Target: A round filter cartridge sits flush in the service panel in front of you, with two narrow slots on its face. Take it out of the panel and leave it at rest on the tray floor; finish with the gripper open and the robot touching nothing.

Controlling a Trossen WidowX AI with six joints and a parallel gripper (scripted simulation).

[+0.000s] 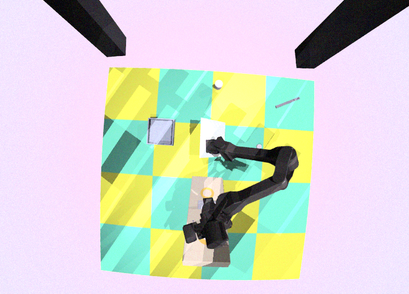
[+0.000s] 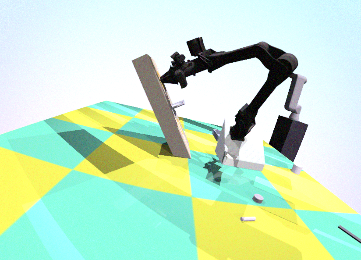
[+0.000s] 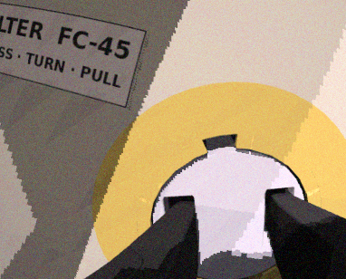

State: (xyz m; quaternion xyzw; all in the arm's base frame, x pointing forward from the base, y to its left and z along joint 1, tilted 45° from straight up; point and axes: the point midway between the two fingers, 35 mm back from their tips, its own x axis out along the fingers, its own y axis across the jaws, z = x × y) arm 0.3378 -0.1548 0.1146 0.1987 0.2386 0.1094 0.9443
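Note:
The round white filter cartridge (image 3: 228, 173) sits flush in the tilted beige service panel (image 2: 163, 108), inside a yellow ring (image 3: 150, 153). A label (image 3: 60, 51) reads "FILTER FC-45, PRESS · TURN · PULL". My gripper (image 3: 231, 207) is pressed against the cartridge face, fingers partly apart, each tip in one of the two narrow slots. In the side view the gripper (image 2: 161, 77) touches the upper part of the panel. From above, the cartridge (image 1: 207, 192) is hidden under my wrist. The grey square tray (image 1: 161, 131) lies on the floor to the left, apart from the panel.
My arm stands on a white pedestal (image 1: 212, 137). A short lever (image 2: 178, 103) sticks out of the panel lower down. A white cylinder (image 1: 218, 84), a grey rod (image 1: 287, 102), a small disc (image 2: 257, 197) and a white peg (image 2: 247, 219) lie on the floor. A dark box (image 2: 288, 136) stands behind.

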